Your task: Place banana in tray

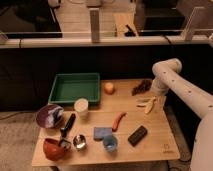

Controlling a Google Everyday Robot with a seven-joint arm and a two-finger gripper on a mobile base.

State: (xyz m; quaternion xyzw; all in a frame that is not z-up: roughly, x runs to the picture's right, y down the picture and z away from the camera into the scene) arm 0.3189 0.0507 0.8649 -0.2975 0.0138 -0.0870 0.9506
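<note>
Yellow banana (148, 104) on table (152, 136), well apart frm green tray (74, 75); pincer (158, 96) spread, just beside banana.

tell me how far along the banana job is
Done: nothing yet. The banana lies on the table at the right, and the green tray holds nothing.
In hand: the open tool, at the arm's end, hangs just above the banana and grips nothing.
Left: grasp the banana, carry it left past the orange fruit and set it in the tray.
</note>
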